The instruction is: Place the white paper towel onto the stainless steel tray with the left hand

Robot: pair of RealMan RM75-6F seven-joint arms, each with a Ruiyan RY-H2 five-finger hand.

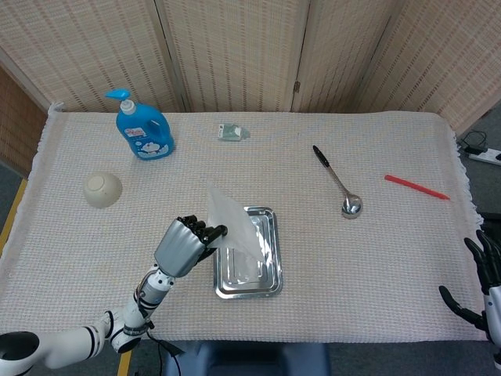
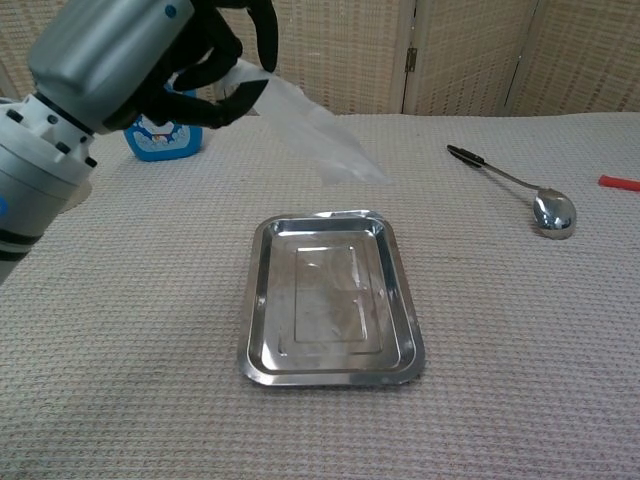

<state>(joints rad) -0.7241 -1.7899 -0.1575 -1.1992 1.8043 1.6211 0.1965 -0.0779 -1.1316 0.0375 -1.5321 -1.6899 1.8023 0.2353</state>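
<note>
My left hand point(image 1: 185, 244) point(image 2: 150, 55) grips one edge of the white paper towel point(image 1: 232, 225) point(image 2: 312, 135) and holds it in the air. The towel hangs out to the right, over the left part of the stainless steel tray point(image 1: 267, 280) point(image 2: 330, 372), without touching it. The tray lies flat near the table's front middle. My right hand point(image 1: 484, 288) shows at the far right edge of the head view, fingers spread, holding nothing; the chest view does not show it.
A blue soap bottle point(image 1: 142, 126) point(image 2: 160, 135) stands at the back left, a pale bowl point(image 1: 102, 189) in front of it. A small green packet point(image 1: 232, 132) point(image 2: 301, 128), a black-handled spoon point(image 1: 339, 183) point(image 2: 535, 196) and a red stick point(image 1: 416, 187) point(image 2: 618, 182) lie further right.
</note>
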